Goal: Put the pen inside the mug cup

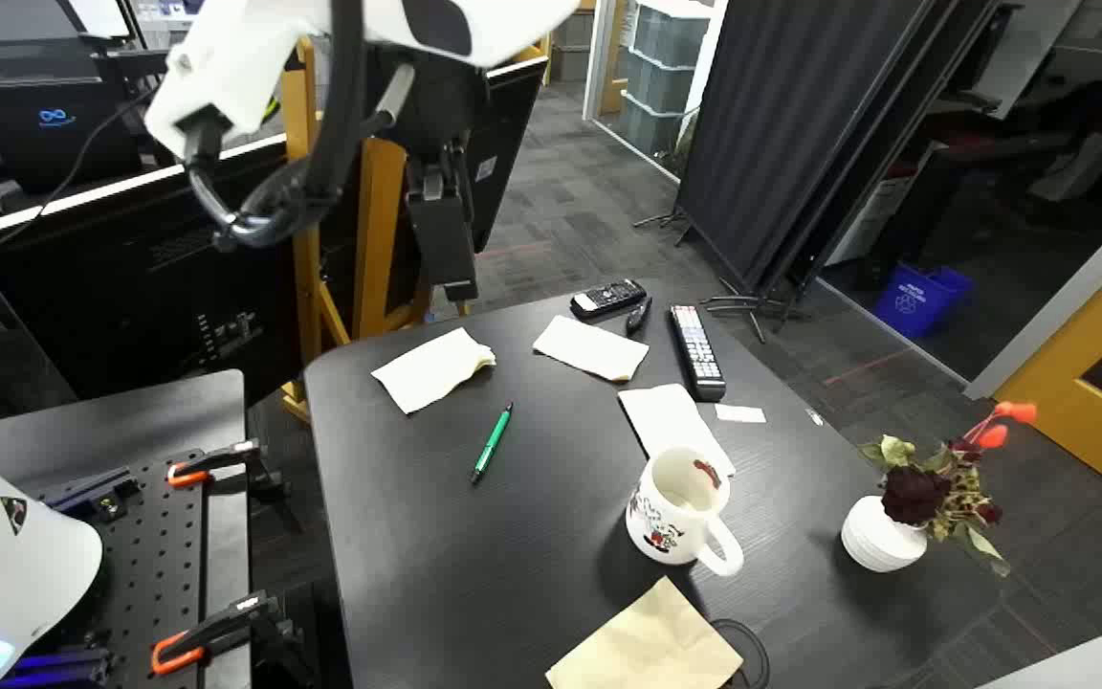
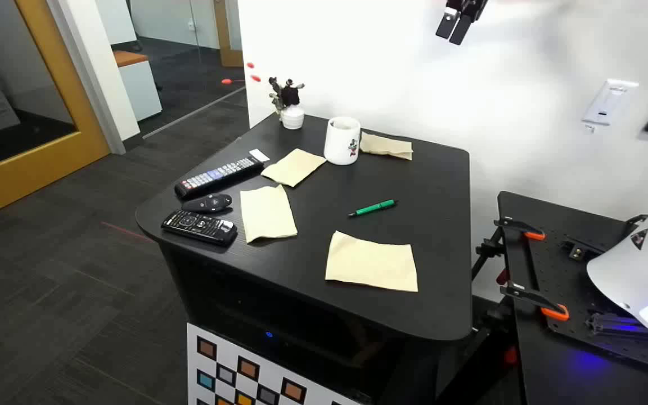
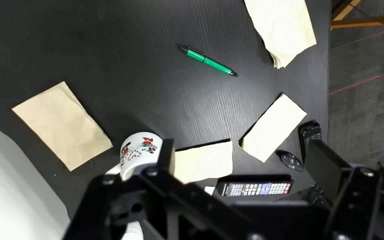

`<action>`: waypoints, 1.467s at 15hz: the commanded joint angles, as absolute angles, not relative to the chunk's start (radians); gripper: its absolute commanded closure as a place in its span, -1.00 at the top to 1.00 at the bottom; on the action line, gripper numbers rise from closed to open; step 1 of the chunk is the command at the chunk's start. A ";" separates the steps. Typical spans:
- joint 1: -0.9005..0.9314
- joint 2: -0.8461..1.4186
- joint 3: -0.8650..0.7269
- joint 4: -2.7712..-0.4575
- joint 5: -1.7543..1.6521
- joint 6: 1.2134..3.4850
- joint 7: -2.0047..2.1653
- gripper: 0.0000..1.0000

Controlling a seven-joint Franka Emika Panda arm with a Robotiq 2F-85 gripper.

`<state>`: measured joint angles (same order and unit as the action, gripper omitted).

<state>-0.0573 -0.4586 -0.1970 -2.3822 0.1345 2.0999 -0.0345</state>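
The green pen [image 1: 493, 443] lies flat on the dark table; it also shows in an exterior view [image 2: 373, 208] and in the wrist view [image 3: 210, 62]. The white mug cup [image 1: 654, 517] with cartoon markings stands upright, its handle visible; it also shows in an exterior view [image 2: 340, 143]. In the wrist view the mug [image 3: 138, 148] is partly hidden behind a finger. My gripper [image 3: 240, 150] is open and empty, its fingers wide apart. In both exterior views the gripper [image 1: 456, 277] hangs well above the table, touching neither pen nor mug; it also shows here [image 2: 454, 28].
Several folded papers lie around the pen and mug, one beside the pen [image 1: 431, 371] and a brown one [image 1: 651, 646] beside the mug. Remotes [image 1: 696, 352] lie near the table edge. A white vase with flowers [image 1: 881, 534] stands beyond the mug. A white wall [image 2: 391, 73] borders the table.
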 commanded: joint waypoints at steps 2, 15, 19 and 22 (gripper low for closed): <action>-0.077 -0.456 -0.180 -2.379 0.144 2.096 -0.042 1.00; -0.003 -0.389 -0.075 -2.494 0.058 2.248 -0.206 1.00; 0.029 -0.269 -0.062 -2.506 0.002 2.382 -0.322 1.00; 0.037 -0.167 -0.059 -2.484 -0.041 2.460 -0.398 1.00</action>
<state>0.0304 -0.2642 -0.0600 -2.5152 0.0004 2.3909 -0.3305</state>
